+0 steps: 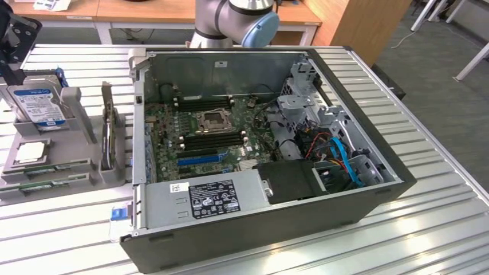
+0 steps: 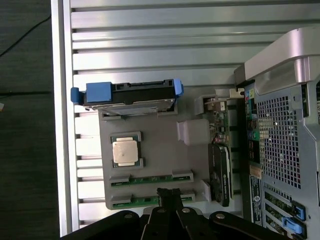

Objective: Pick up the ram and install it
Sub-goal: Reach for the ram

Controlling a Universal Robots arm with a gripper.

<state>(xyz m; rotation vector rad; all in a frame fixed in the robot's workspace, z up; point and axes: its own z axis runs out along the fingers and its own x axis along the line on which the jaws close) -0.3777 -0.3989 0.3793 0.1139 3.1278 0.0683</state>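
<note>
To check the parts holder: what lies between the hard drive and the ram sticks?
The square silver processor chip lies there, between hard drive and ram sticks; the wrist view shows it.

My arm (image 1: 233, 20) stands at the far side, its grey joint capped in blue — from there I reach over to the exterior view's left, where my dark wrist (image 1: 14, 28) hangs. My gripper (image 2: 169, 192) points down, black fingers (image 2: 163, 192) pressed tight together, tip against tip.
</note>
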